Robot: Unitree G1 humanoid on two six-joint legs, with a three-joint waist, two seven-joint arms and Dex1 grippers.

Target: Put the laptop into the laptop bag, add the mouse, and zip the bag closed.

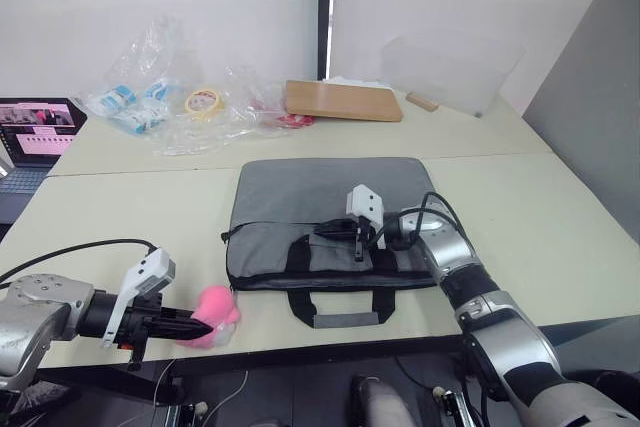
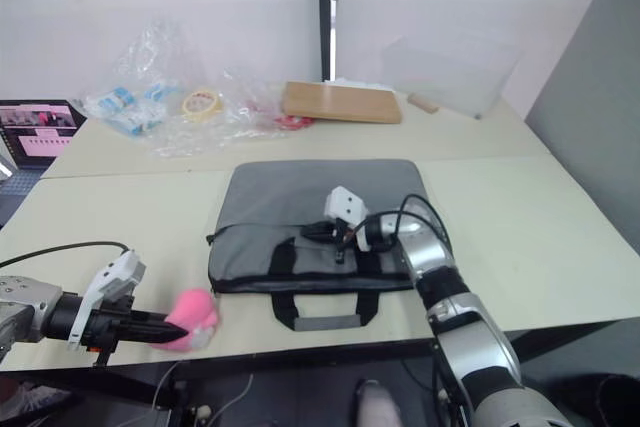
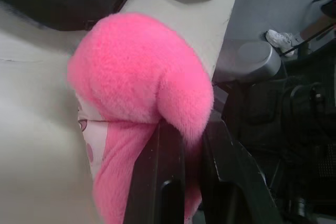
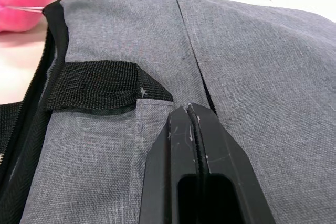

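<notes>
The grey laptop bag [image 1: 335, 217] lies flat on the table [image 1: 560, 217]. The right gripper [image 1: 326, 231] rests on top of it, fingers pressed together. The left gripper [image 1: 195, 328] seems to pinch a fluffy pink toy [image 1: 217, 316] near the table's front edge.

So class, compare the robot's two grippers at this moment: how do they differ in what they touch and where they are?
The left gripper is shut on the fluffy pink toy near the table's front edge; the right gripper is shut on nothing. The left gripper sits off the laptop bag, beside its near left corner; the right gripper hovers over the bag's grey top, near a black strap handle. Both have two black fingers.
</notes>
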